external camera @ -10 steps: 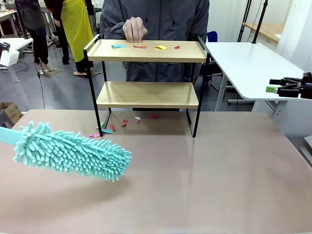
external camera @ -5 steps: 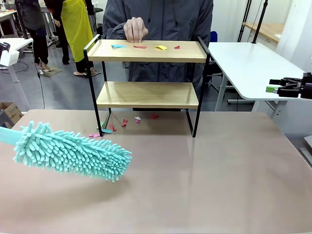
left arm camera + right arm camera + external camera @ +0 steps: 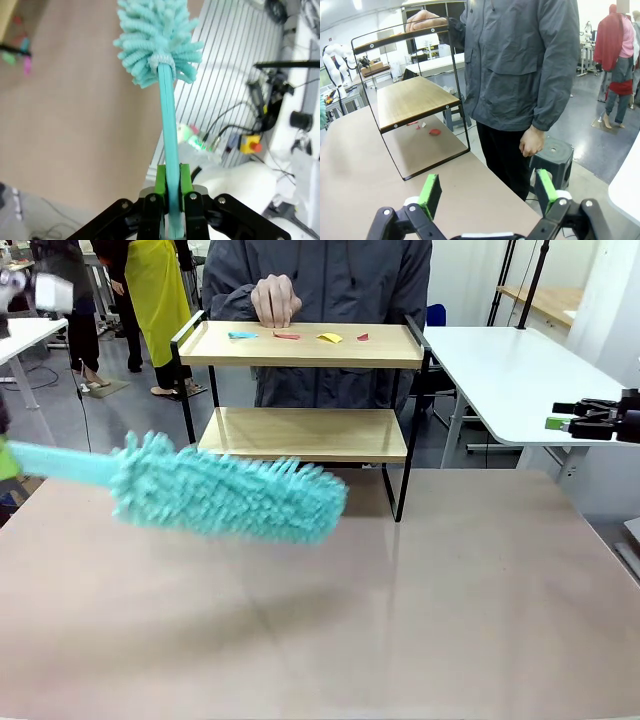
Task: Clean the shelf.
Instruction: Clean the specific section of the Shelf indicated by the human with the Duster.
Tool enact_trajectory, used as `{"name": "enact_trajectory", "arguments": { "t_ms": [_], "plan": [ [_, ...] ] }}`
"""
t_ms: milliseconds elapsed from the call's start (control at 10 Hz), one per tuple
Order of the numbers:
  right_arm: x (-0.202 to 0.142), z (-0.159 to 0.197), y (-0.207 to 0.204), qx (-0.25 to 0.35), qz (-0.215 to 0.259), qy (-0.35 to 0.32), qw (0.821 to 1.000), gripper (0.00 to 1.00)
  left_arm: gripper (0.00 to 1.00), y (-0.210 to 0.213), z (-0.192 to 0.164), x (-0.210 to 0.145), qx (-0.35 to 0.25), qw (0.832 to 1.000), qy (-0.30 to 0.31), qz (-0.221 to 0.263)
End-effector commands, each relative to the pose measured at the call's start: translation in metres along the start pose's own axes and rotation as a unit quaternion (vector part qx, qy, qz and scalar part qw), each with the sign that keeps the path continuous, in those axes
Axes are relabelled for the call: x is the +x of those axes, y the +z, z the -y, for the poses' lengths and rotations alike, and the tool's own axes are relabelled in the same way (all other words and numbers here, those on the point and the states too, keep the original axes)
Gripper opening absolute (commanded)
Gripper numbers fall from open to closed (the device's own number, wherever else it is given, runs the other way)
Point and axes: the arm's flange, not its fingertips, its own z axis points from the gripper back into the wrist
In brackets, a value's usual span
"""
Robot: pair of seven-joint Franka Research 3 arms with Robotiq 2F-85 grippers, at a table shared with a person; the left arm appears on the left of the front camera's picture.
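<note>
Since a second ago the duster point(image 3: 230, 495) has swung up a little and to the right. Its fluffy head is now blurred with motion just in front of the shelf's lower board. In the front view the shelf point(image 3: 300, 345) stands at the far side of the table. Coloured paper scraps point(image 3: 288, 336) lie on its top board, and the person's hand point(image 3: 277, 300) rests at that board's back edge. The right gripper point(image 3: 585, 420) hangs well off to the right. To sweep well, the head likely needs to rise to the top board and come in from one end. That way the scraps are pushed along and off rather than scattered, clear of the hand and the side rails.

In the left wrist view the left gripper point(image 3: 172, 187) is clamped on the duster's thin handle point(image 3: 168, 125), which runs straight out from the pads. A firm hold should keep it from twisting.

In the right wrist view the right gripper point(image 3: 487, 192) has its fingers spread wide and holds nothing, pointing toward the shelf and the person.
</note>
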Motion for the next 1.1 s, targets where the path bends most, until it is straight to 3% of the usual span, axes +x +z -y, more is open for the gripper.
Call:
{"name": "enact_trajectory", "arguments": {
  "t_ms": [0,100,200,400,500,700,900,1000],
  "plan": [
    [0.002,-0.001,-0.002,-0.002,-0.001,0.002,1.000,1.00,0.13,0.033,0.022,0.030,-0.004,0.998,-0.010,0.068],
    [0.002,-0.001,-0.002,-0.002,-0.001,0.002,1.000,1.00,0.13,0.057,0.035,0.055,-0.017,0.992,0.034,0.123],
    [0.002,-0.001,-0.002,-0.002,-0.001,0.002,1.000,1.00,0.13,0.072,0.047,0.079,-0.026,0.985,0.107,0.134],
    [0.002,-0.001,-0.002,-0.002,-0.001,0.002,1.000,1.00,0.13,0.100,0.078,0.126,-0.016,0.975,0.140,0.170],
    [0.002,-0.001,-0.002,-0.002,-0.001,0.002,1.000,1.00,0.13,0.114,0.091,0.153,0.006,0.962,0.198,0.186],
    [0.002,-0.001,-0.002,-0.002,-0.001,0.002,1.000,1.00,0.13,0.126,0.112,0.203,0.065,0.942,0.243,0.223],
    [0.002,-0.001,-0.002,-0.002,-0.001,0.002,1.000,1.00,0.13,0.123,0.125,0.257,0.106,0.909,0.312,0.255],
    [0.002,-0.001,-0.002,-0.002,-0.001,0.002,1.000,1.00,0.13,0.120,0.123,0.278,0.119,0.903,0.323,0.256]
  ]
}}
